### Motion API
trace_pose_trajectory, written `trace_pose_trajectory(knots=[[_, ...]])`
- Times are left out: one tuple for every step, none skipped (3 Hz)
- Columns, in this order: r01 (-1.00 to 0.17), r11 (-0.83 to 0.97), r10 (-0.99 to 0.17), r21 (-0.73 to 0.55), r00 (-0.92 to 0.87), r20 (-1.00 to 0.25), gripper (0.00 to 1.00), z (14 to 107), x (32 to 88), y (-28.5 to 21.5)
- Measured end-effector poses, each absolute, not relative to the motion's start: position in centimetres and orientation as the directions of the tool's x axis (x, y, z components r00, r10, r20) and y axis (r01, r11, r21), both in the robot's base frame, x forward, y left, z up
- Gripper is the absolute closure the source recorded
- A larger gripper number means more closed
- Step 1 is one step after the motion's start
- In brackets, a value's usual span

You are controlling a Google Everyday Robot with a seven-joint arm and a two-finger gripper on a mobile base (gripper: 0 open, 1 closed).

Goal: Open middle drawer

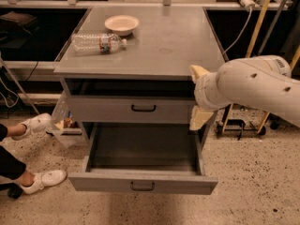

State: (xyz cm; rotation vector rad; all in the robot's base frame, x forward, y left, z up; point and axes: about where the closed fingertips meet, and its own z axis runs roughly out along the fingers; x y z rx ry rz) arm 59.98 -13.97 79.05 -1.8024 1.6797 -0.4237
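The arm is seen entering from the right edge and is stretched leftward, sloping slightly upward toward its end. It is thick, rounded and white, and its shell is dotted with small dark holes. At its left end a ribbed white wrist is carried. The gripper is held right of centre, at mid height, and is pointed to the left. Its two cream-coloured fingers are set one above the other and are spread wide apart. The upper one is angled up and leftward, while the lower one is hung downward below the wrist.
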Motion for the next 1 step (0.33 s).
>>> trace_pose_trajectory(knots=[[-0.771,0.012,-0.974,-0.637,0.136,-0.182,0.00,79.09,60.00,-13.94]])
